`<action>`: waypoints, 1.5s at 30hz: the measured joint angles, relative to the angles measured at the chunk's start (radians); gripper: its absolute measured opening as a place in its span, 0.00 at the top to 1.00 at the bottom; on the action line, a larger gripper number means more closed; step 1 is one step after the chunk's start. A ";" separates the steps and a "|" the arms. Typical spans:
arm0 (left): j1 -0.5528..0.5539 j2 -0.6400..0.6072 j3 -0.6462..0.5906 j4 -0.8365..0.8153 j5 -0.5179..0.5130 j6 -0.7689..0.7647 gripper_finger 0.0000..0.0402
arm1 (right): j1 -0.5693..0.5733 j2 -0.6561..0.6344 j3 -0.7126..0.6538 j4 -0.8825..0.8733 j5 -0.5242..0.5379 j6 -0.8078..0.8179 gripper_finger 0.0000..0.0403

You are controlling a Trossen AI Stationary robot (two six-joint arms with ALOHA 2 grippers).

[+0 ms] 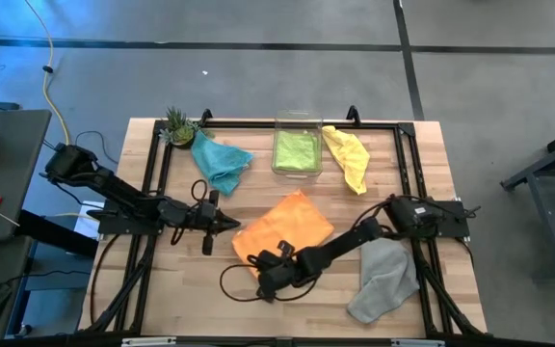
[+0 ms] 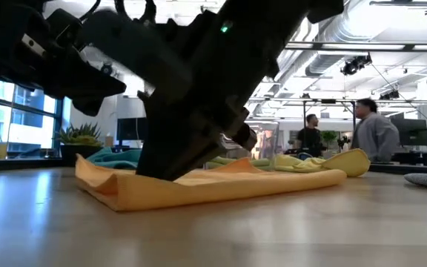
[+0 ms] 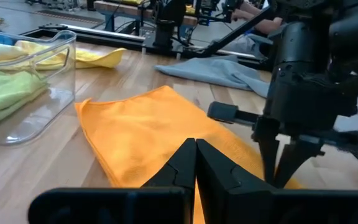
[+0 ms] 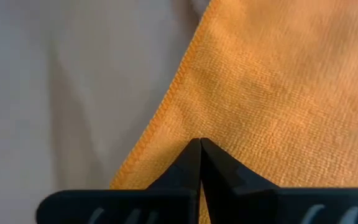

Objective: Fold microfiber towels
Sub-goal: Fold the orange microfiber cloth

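Note:
An orange towel (image 1: 287, 226) lies spread in the middle of the table, its near edge a thick rounded roll (image 2: 124, 196) in the low view. My right gripper (image 1: 261, 277) is shut and points steeply down at the towel's near left corner. My left gripper (image 1: 235, 224) is shut and lies level just off the towel's left corner, pointing toward the table's right edge. A teal towel (image 1: 220, 164), a yellow towel (image 1: 347, 159) and a grey towel (image 1: 385, 278) lie loose around it. A lime green towel (image 1: 295, 149) sits in a clear bin (image 1: 297, 172). My right gripper (image 4: 199, 144) comes from above, slanting, with its shut fingertips (image 3: 272, 168) down at the orange towel's top surface beside its stitched left edge (image 4: 166, 106), near the near left corner. Whether the tips press the cloth or stand just above it, I cannot tell.
A small potted plant (image 1: 178, 125) stands at the far left corner. A black cable on my right arm loops over the table (image 1: 231, 284) near the right gripper. Black frame rails (image 1: 152, 193) run along the table's sides. Two people (image 2: 369, 130) stand far behind the table.

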 joint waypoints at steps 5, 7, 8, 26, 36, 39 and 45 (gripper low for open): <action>0.000 0.000 0.000 0.001 0.000 0.000 1.00 | 0.039 -0.027 0.000 -0.063 -0.139 -0.002 1.00; 0.000 0.000 0.000 -0.001 0.000 0.000 1.00 | 0.056 -0.040 -0.001 -0.097 -0.200 -0.002 1.00; 0.000 0.000 0.000 -0.001 0.000 -0.001 1.00 | 0.066 -0.047 -0.001 -0.119 -0.229 -0.002 1.00; -0.001 0.000 0.000 0.001 0.027 -0.011 1.00 | 0.142 -0.345 -0.109 -0.464 -0.063 0.053 1.00; -0.001 0.000 0.000 0.000 0.027 -0.018 1.00 | -0.047 -0.613 -0.755 0.192 -0.035 0.076 1.00; -0.001 0.000 0.000 0.000 0.027 -0.018 1.00 | -0.103 -0.617 -0.808 0.203 -0.033 0.076 1.00; -0.001 0.000 0.000 0.000 0.027 -0.018 1.00 | -0.198 -0.609 -0.858 0.193 -0.060 0.007 1.00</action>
